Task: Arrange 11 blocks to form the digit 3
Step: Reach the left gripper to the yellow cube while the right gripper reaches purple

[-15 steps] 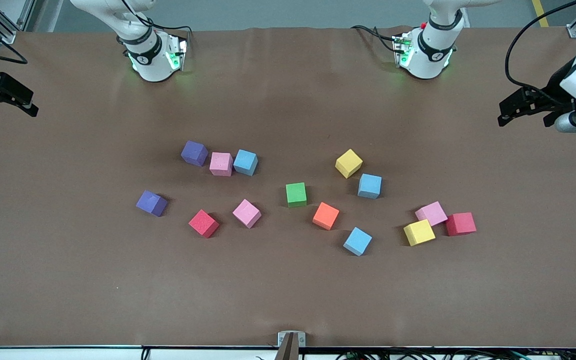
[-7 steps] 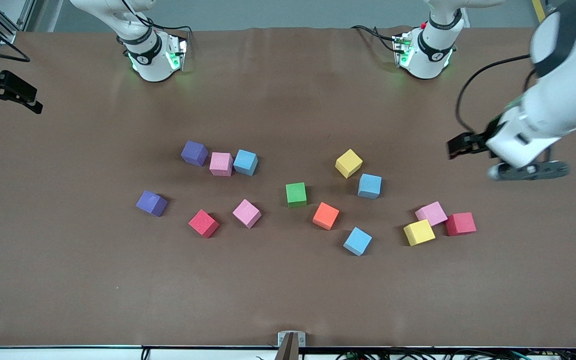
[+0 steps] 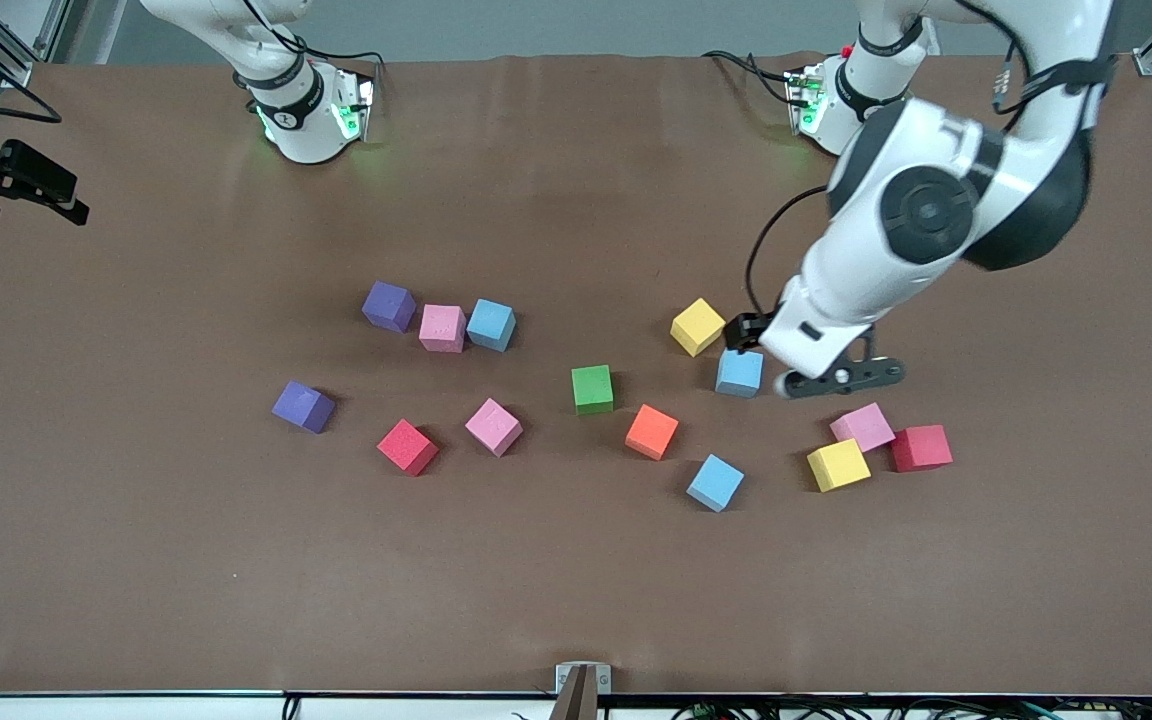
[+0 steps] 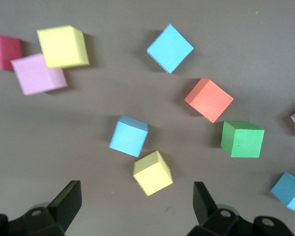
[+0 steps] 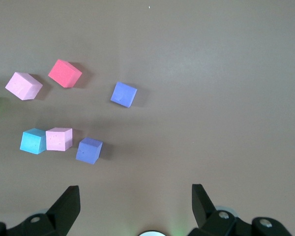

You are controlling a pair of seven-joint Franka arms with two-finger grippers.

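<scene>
We noted the left gripper (image 4: 132,206) hanging over the yellow block (image 3: 698,327) and light blue block (image 3: 739,372) toward the left arm's end of the table, jaws spread wide and holding nothing. The blocks lay scattered, no digit begun. To take the yellow one well, we judged the wrist should turn to square the fingers with its faces — it sat rotated — and come straight down.

The light blue block sat close beside it, nearer the front camera (a finger could nudge it). Farther on lay the orange block (image 3: 652,431) and green block (image 3: 592,389); another yellow block (image 3: 838,465) touched a pink block (image 3: 863,426), with a red cube (image 3: 921,447) just beside.

The right gripper (image 5: 132,206) waited open — high over the table edge at the right arm's end.
</scene>
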